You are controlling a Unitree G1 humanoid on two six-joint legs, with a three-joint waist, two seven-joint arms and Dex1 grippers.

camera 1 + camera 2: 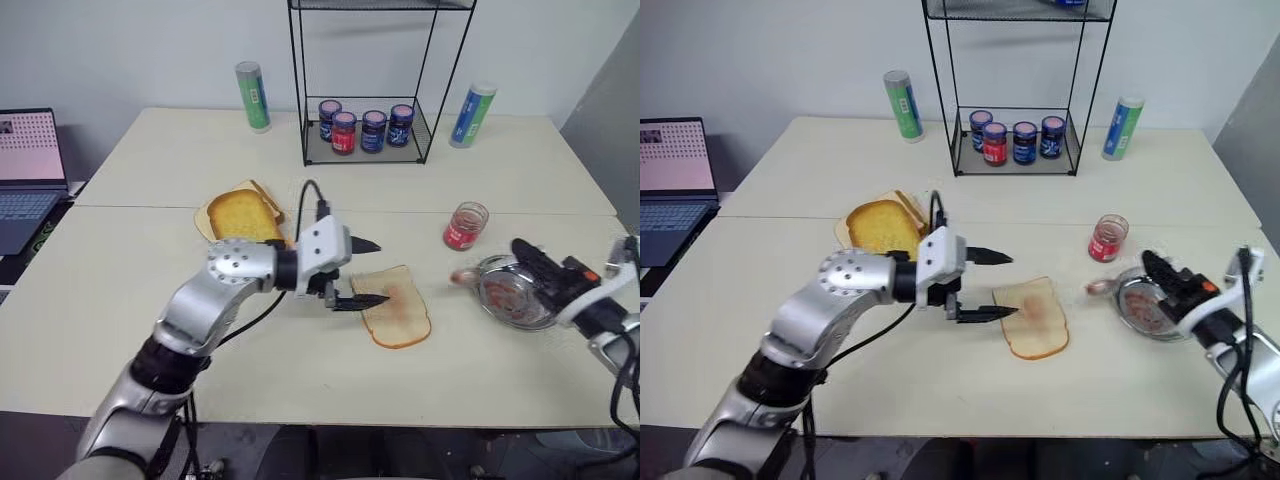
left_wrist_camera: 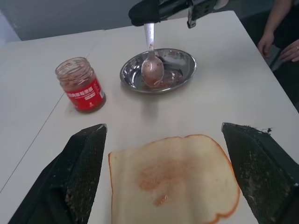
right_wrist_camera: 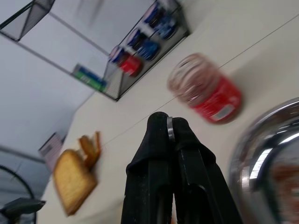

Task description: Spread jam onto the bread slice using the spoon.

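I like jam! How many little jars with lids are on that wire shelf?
4. The lidded jars stand in a row on the bottom level of the wire shelf: blue, red, blue, blue.

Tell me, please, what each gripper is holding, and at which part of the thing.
The right gripper is shut on the spoon, pinching the end of its handle; the bowl hangs beside the metal dish. The left gripper is open and holds nothing, above the bread slice.
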